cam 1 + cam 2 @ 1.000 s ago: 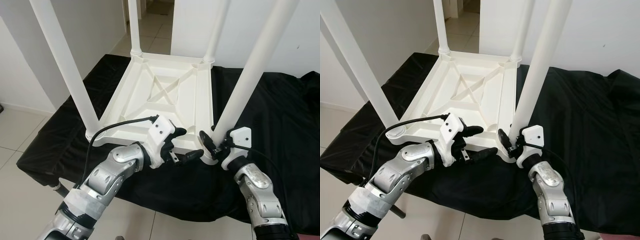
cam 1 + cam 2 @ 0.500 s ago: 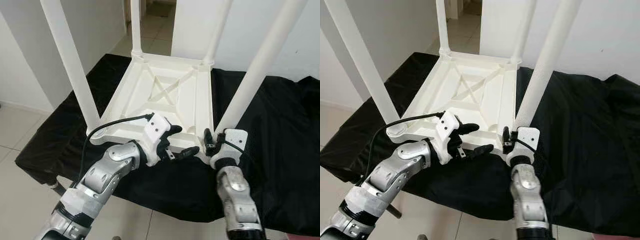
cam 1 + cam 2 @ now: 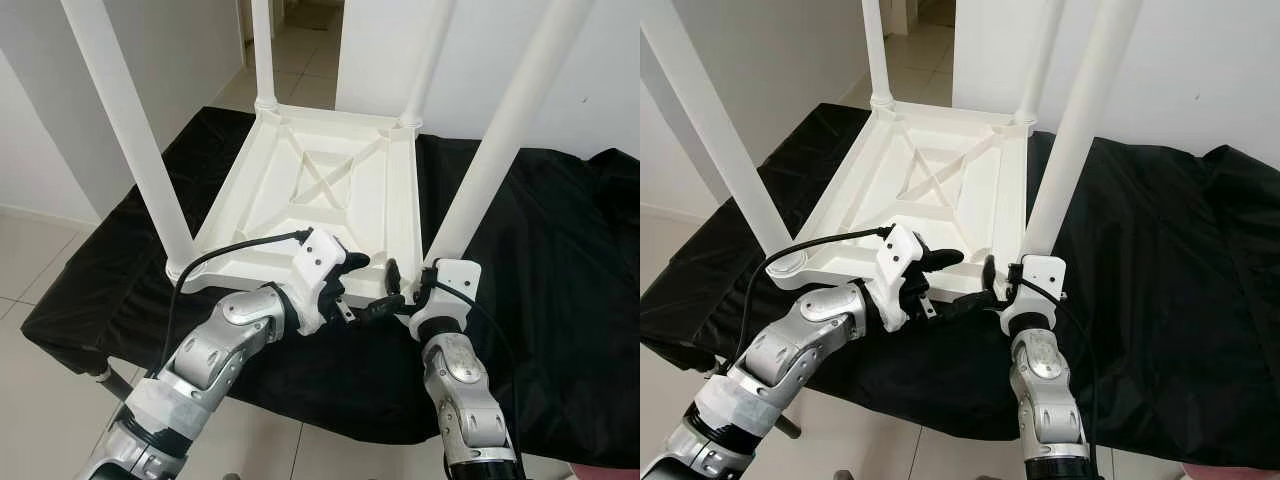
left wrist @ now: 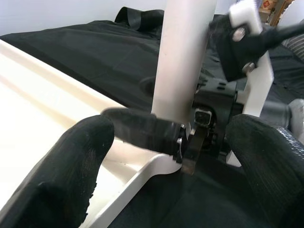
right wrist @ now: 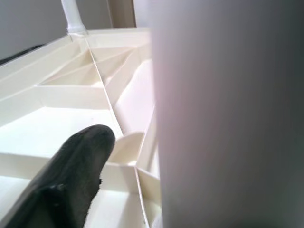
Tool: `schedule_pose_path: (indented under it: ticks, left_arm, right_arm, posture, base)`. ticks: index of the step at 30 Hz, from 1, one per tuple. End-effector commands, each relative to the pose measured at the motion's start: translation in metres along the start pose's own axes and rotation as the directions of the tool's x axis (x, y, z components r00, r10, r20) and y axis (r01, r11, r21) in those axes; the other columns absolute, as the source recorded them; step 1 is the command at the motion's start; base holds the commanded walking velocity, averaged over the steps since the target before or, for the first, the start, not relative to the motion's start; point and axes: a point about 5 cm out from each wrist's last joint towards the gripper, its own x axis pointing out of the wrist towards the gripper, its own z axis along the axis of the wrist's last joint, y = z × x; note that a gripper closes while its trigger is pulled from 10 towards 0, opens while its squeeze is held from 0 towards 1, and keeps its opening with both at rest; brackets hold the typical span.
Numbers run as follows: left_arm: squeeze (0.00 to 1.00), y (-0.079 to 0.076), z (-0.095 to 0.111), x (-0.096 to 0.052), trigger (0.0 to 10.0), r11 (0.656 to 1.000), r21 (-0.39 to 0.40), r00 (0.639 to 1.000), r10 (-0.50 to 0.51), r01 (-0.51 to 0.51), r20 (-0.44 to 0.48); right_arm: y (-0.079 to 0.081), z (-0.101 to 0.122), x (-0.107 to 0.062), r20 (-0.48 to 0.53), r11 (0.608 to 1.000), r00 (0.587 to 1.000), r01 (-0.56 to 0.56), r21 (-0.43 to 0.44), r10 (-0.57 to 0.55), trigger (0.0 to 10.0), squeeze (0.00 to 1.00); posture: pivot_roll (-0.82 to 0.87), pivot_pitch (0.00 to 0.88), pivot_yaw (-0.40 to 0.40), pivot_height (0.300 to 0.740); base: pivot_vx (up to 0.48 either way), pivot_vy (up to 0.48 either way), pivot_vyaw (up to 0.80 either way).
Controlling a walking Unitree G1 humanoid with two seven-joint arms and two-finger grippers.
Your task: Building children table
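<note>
A white children's table (image 3: 300, 215) lies upside down on a black cloth, its legs pointing up. My left gripper (image 3: 365, 287) is open at the table's near edge. Its fingers (image 4: 66, 161) spread wide on either side of the near right corner and grip nothing. My right gripper (image 3: 412, 285) is at the foot of the near right leg (image 3: 490, 150). In the right wrist view one finger (image 5: 71, 180) stands apart from the leg (image 5: 228, 114), with table ribs showing between them. The leg hides the other finger.
The black cloth (image 3: 560, 260) covers a low surface with a drop to the tiled floor (image 3: 40, 250) at its near and left edges. White walls stand to the left and behind, and a doorway (image 3: 300, 20) opens at the back.
My right wrist has turned and come in closer to the leg's foot, and its forearm now stands steeper. My left gripper stays at the near edge. The head camera has shifted slightly.
</note>
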Motion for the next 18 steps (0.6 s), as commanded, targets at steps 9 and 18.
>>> schedule_pose_path:
  ticks: [9, 18]
  left_arm:
    - [0.00, -0.003, 0.006, -0.007, 10.0, 0.997, 0.013, 0.997, -0.077, 0.077, -0.001]
    - [0.00, -0.015, 0.002, -0.011, 10.0, 0.989, 0.008, 0.988, -0.150, 0.151, -0.035]
  right_arm:
    - [-0.013, 0.013, -0.011, 0.070, 0.969, 0.967, -0.242, -0.055, 0.246, 10.0, 0.00]
    - [-0.038, 0.014, -0.001, -0.016, 0.882, 0.893, -0.446, -0.155, 0.449, 10.0, 0.00]
  posture:
    - [-0.09, 0.003, -0.017, 0.740]
    - [-0.08, 0.002, -0.018, 0.740]
  base:
    - [0.000, 0.000, 0.00]
    - [0.000, 0.000, 0.00]
